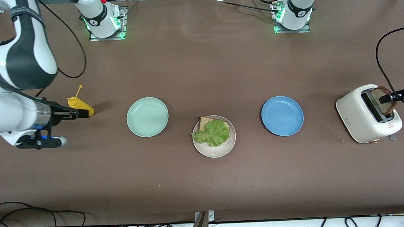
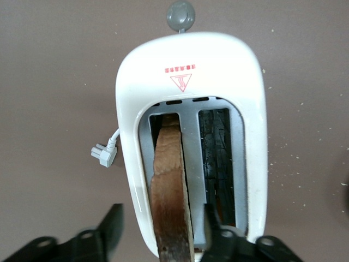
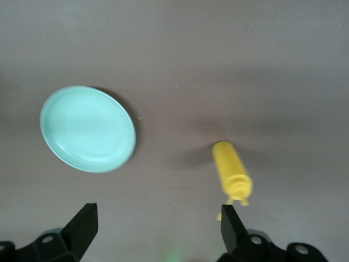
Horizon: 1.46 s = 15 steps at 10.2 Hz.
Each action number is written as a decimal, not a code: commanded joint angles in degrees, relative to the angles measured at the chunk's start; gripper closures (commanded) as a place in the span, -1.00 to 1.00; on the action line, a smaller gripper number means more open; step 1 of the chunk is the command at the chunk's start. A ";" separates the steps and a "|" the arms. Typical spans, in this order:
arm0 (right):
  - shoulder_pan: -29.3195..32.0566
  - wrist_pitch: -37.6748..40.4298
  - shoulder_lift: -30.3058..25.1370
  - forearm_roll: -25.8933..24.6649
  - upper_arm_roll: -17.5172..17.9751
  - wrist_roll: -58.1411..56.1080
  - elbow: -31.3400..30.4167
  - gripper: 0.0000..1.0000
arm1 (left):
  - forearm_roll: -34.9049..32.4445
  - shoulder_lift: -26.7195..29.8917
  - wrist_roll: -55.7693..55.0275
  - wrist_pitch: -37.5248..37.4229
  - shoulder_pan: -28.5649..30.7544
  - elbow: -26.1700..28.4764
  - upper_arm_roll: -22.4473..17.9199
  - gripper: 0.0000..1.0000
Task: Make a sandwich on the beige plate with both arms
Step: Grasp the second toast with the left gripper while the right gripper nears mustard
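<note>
one toast slice [image 2: 170, 191] between left pincer [image 2: 162, 225] fingers, contact unclear | right pincer [image 3: 158, 224] spread

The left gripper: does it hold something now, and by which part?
The left gripper straddles the bread slice's upper edge in the toaster; a firm hold cannot be told.

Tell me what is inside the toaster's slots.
One slot of the toaster holds a brown bread slice standing on edge, with the left gripper straddling it. The other slot looks dark and empty. The slice's lower part is hidden inside.
</note>
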<state>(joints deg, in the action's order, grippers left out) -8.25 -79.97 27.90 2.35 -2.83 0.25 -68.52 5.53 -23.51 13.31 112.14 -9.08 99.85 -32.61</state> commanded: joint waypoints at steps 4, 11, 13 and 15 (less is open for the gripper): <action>-0.37 -12.62 -8.38 10.87 -14.97 -53.05 -21.24 -1.00 | 0.63 -0.30 -0.13 3.44 0.12 2.98 0.71 0.65; 3.66 -22.33 -10.59 36.13 -27.49 -113.83 -46.08 -1.00 | -0.25 -1.36 18.48 3.44 0.21 1.23 0.53 0.87; 6.13 -20.67 -8.32 40.60 -27.49 -124.92 -47.23 -1.00 | -0.43 -2.41 21.48 4.31 0.90 1.05 0.53 0.89; 6.84 -18.39 -3.76 46.74 -27.49 -135.46 -47.32 -1.00 | -3.58 -3.12 24.83 7.12 1.43 1.05 0.62 0.90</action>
<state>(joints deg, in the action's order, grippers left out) -1.99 -100.04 21.32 44.65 -30.54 -128.17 -115.67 4.56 -24.67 35.38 116.68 -8.56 101.88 -32.01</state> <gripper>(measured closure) 0.000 0.912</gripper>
